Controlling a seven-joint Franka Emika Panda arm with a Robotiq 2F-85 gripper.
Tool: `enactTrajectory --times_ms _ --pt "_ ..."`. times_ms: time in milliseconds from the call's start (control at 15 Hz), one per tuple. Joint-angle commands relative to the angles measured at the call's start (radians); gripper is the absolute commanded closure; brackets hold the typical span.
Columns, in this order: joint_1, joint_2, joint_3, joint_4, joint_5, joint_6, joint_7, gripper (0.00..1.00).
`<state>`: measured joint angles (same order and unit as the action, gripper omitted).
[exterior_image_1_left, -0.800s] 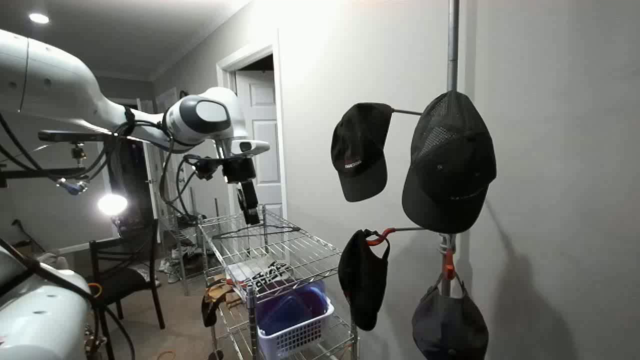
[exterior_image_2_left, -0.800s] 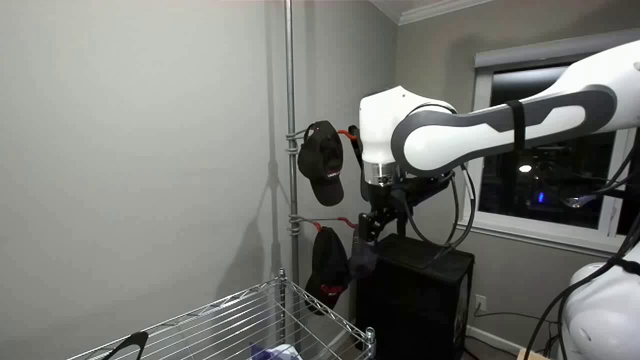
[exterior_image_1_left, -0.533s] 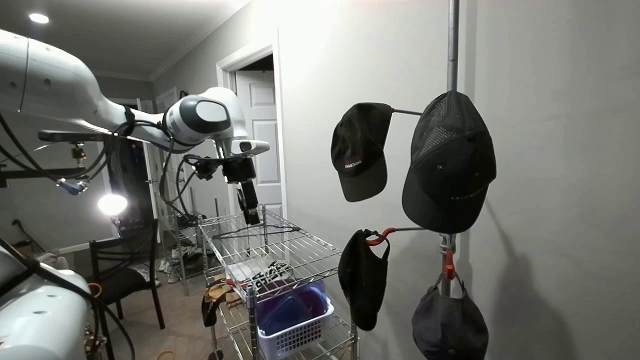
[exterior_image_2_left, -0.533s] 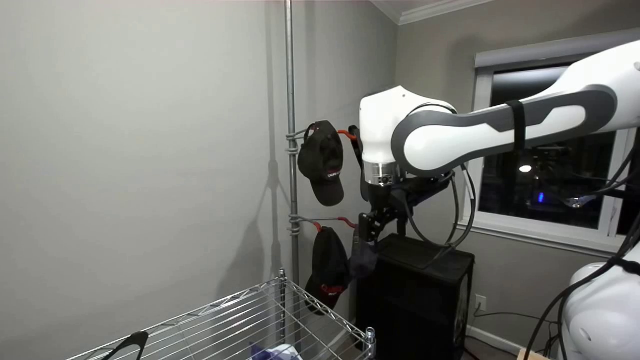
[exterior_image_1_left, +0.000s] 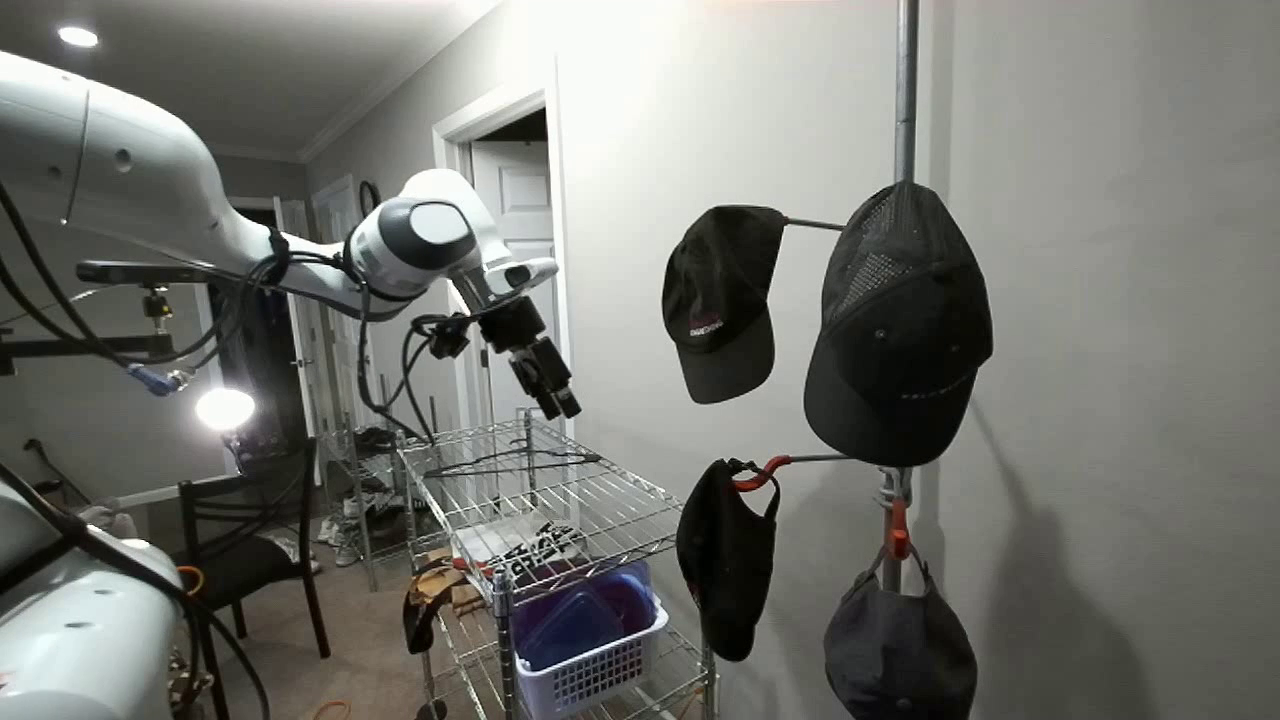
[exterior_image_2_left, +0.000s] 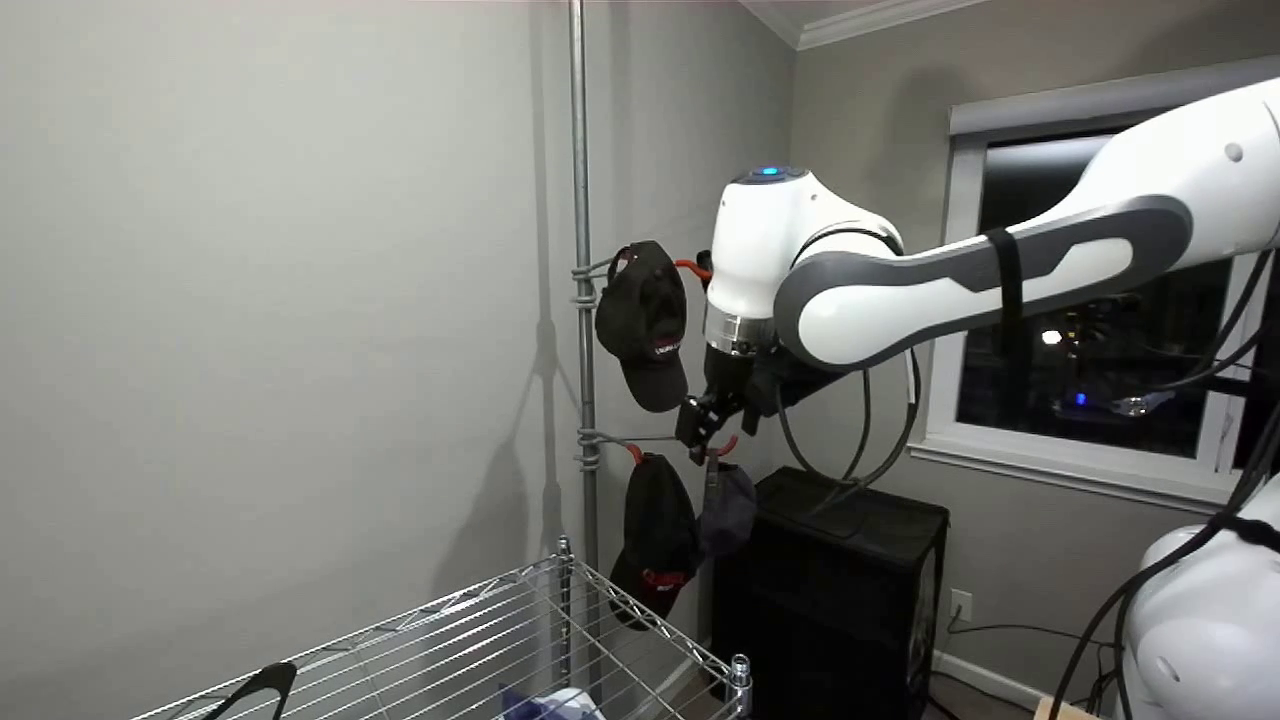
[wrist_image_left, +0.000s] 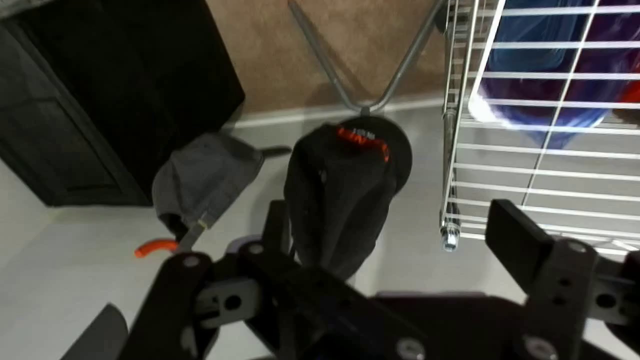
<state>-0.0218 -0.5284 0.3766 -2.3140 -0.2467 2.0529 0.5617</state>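
My gripper (wrist_image_left: 396, 225) is open and empty in the wrist view, its two black fingers wide apart. It also shows in both exterior views (exterior_image_1_left: 560, 400) (exterior_image_2_left: 714, 440), tilted, above the wire rack's level. A black cap with red lettering (wrist_image_left: 345, 195) hangs beyond the gap between the fingers in the wrist view; it also hangs low in both exterior views (exterior_image_1_left: 728, 570) (exterior_image_2_left: 655, 540). A grey cap (wrist_image_left: 205, 175) hangs on a red-tipped hook (wrist_image_left: 156, 247), also seen in both exterior views (exterior_image_1_left: 900, 645) (exterior_image_2_left: 728, 510). Another black cap (exterior_image_1_left: 720, 300) and a mesh-backed cap (exterior_image_1_left: 900, 340) hang higher.
A metal pole (exterior_image_1_left: 906, 110) with hook arms carries the caps near the wall. A wire rack (exterior_image_1_left: 503, 600) stands beside it, with a black hanger (exterior_image_2_left: 265, 684) on top and a white basket (exterior_image_1_left: 592, 672) below. A black cabinet (exterior_image_2_left: 825, 600) stands behind the caps.
My gripper has moved right, up and tilted in an exterior view; in an exterior view it has moved left and up, uncovering more of the grey cap. The caps have not moved.
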Motion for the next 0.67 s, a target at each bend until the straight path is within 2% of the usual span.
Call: enactTrajectory --times_ms 0,133,333,600 --pt "-0.047 0.046 -0.028 0.015 -0.164 0.218 0.026 0.00" --pt "-0.091 0.052 -0.047 0.012 -0.242 0.352 0.049 0.00" --pt "-0.155 0.067 -0.070 0.049 -0.299 0.525 0.092 0.00" --pt "-0.232 0.076 -0.088 0.106 -0.298 0.703 0.093 0.00"
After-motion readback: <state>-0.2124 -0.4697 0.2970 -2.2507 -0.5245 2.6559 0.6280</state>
